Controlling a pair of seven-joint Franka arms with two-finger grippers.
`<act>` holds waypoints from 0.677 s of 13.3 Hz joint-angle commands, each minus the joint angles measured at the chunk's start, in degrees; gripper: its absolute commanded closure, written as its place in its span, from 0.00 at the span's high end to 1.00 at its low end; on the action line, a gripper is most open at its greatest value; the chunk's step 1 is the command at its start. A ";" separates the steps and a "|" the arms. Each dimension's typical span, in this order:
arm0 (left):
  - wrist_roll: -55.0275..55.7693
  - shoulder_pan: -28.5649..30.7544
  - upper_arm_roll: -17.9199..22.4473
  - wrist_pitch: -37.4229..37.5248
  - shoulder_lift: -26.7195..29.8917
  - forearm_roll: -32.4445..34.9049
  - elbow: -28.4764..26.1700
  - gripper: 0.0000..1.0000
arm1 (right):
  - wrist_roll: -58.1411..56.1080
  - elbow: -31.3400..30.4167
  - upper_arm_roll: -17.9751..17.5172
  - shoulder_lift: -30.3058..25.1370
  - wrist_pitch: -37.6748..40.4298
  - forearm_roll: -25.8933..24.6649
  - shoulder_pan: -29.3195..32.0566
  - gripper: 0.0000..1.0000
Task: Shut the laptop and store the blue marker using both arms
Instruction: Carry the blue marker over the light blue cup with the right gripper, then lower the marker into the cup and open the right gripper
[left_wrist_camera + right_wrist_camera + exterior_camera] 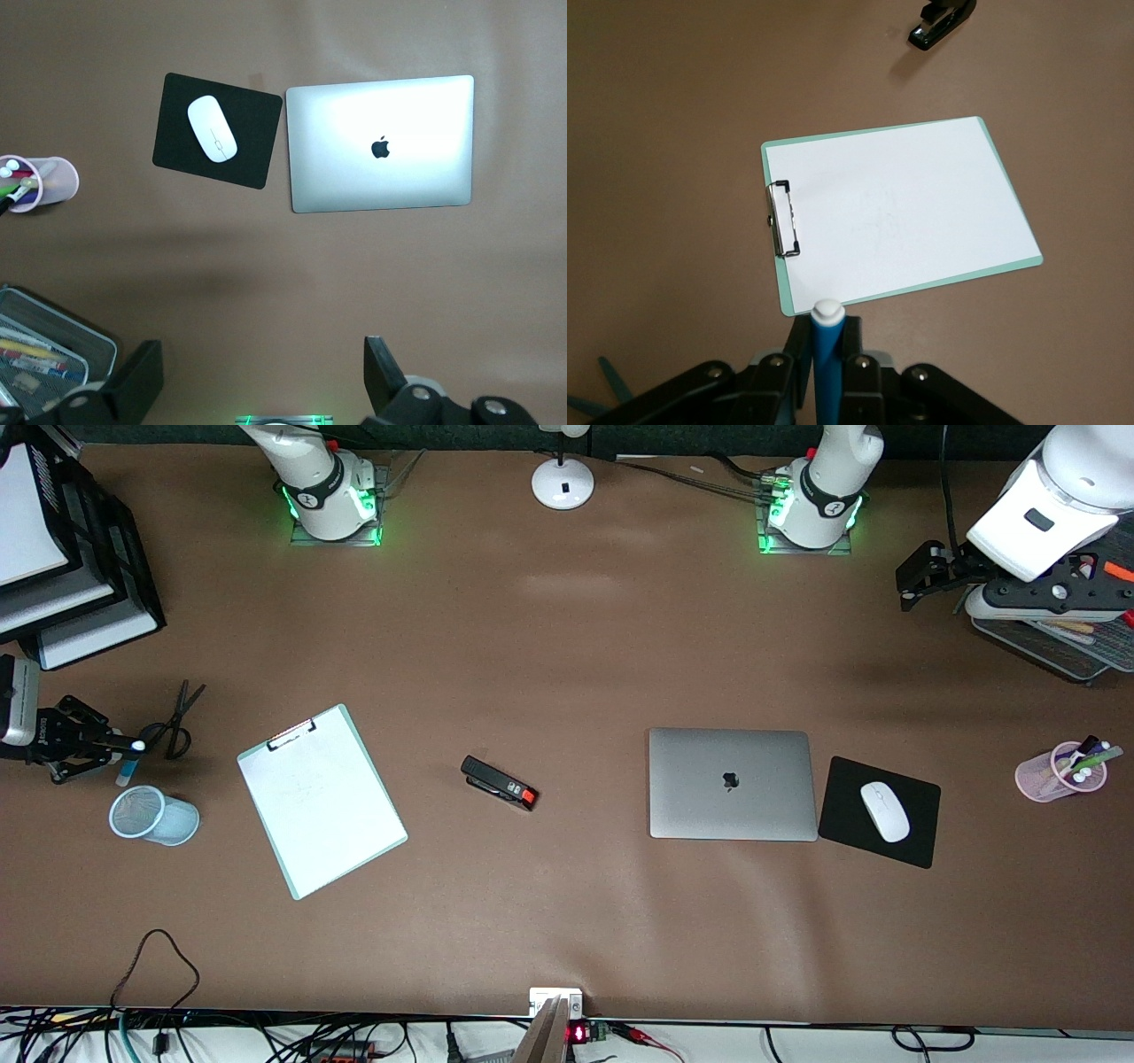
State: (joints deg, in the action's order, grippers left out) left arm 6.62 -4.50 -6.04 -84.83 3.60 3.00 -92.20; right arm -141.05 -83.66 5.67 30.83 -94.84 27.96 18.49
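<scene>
The laptop [731, 784] lies shut on the table with its silver lid and dark logo up; it also shows in the left wrist view [381, 146]. My right gripper [124, 746] is shut on the blue marker [123, 773], white end up, over the table between the scissors [177, 713] and a light-blue mesh cup [155, 816]. In the right wrist view the marker [827, 354] stands between the fingers of the right gripper [827, 332]. My left gripper [917, 576] is open and empty, raised near the left arm's end; its jaws stand wide apart in the left wrist view [261, 376].
A clipboard [319, 797] and a black stapler [499, 783] lie mid-table. A white mouse [884, 811] sits on a black mouse pad [842, 824] beside the laptop. A pink pen cup [1041, 779] and a mesh tray [1036, 646] are at the left arm's end. Stacked trays [62, 558] are at the right arm's end.
</scene>
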 commanded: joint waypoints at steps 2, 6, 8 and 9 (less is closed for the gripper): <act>-4.93 0.11 0.94 -0.69 1.32 -1.07 -1.05 1.00 | -2.74 3.58 -0.84 3.26 0.88 1.83 1.02 0.05; -6.44 0.20 1.20 -0.69 1.59 -1.33 -1.05 1.00 | -5.11 7.89 -0.84 6.51 0.79 2.19 1.02 0.05; -6.44 0.20 1.29 -1.56 1.06 -1.24 -0.97 1.00 | -5.55 9.04 -0.93 8.44 0.88 2.89 1.11 0.05; -6.44 0.20 1.29 -2.09 1.06 -1.24 -0.96 1.00 | -6.25 9.04 -0.93 8.97 0.80 3.94 1.20 0.05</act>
State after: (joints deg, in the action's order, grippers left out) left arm 1.81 -4.46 -5.21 -85.56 3.70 2.99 -92.23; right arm -145.24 -77.30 5.48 37.21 -94.96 29.65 18.57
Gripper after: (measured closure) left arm 0.000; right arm 0.824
